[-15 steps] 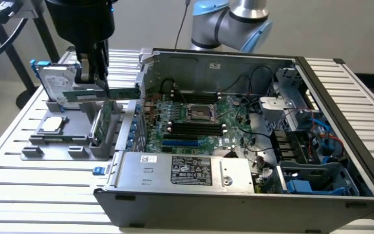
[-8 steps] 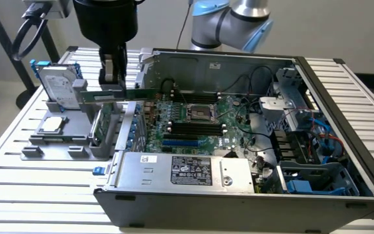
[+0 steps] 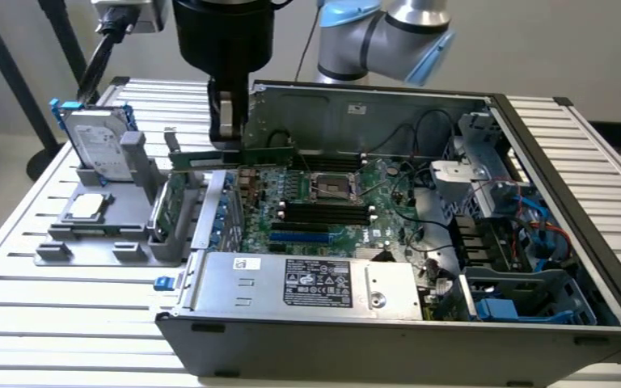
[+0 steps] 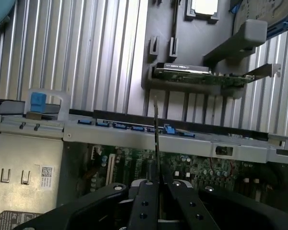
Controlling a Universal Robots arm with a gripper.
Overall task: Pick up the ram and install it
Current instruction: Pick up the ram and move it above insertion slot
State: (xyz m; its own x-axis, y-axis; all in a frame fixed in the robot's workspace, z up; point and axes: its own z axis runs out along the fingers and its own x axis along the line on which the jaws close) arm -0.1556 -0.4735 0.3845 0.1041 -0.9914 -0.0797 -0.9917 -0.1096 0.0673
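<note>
Nearest in the exterior view is the open computer case [image 3: 397, 347] on the slatted table [image 3: 62, 323], with its labelled power supply [image 3: 300, 283] along the front. Behind that lies the motherboard [image 3: 386, 206] with its dark memory slots [image 3: 327, 214]. Above the board's side on the exterior view's left, the gripper [image 3: 227, 139] points down, its fingers clamped on the ram [image 3: 262, 155]. The green stick is held level in the air and appears clear of the slots, though the angle makes that hard to confirm. In the wrist view the ram [image 4: 156, 139] shows edge-on as a thin dark line rising from the gripper [image 4: 157, 184]. Beyond the case wall, a grey fixture [image 3: 95, 242] holds an expansion card [image 4: 201, 75] and an upright hard drive [image 3: 97, 145].
</note>
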